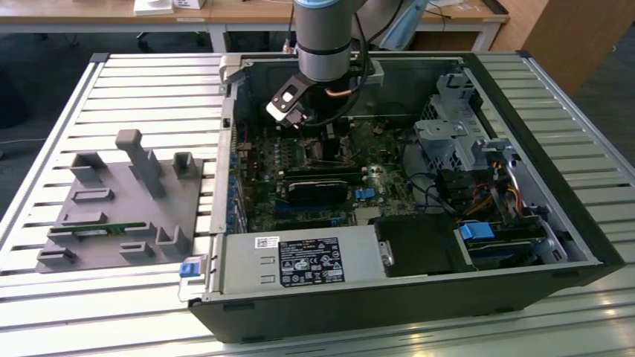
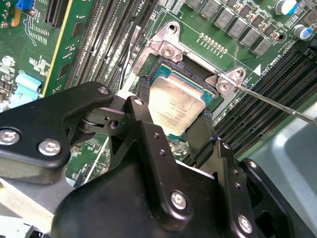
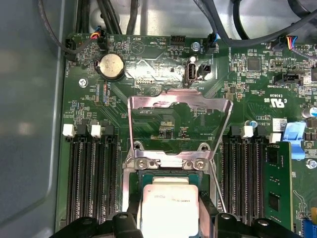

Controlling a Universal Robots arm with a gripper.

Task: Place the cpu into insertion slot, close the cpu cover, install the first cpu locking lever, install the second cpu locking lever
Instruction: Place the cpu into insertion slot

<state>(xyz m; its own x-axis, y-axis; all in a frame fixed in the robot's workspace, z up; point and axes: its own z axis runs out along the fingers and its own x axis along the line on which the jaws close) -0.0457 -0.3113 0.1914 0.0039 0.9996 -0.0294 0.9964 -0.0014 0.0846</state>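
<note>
Computer case (image 1: 397,301), open, on slatted desk (image 1: 149,82); hand (image 2: 173,111) low over motherboard (image 3: 89,106), clamped on two opposite edges of cpu (image 2: 173,105); cpu cover (image 3: 179,102) hinged up, clear of insertion slot (image 2: 189,78); insertion slot black-rimmed beneath cpu; cpu metal top upward, whether seated unclear

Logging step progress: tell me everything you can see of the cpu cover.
In the first wrist view the cpu cover is a thin, silvery metal square frame with a large window cut through it; the green board shows through. It is swung open, away from the cpu, not lying over it. Its near edge joins a hinge bar with two screws at the socket's edge. Nothing else appears to touch it.
</note>
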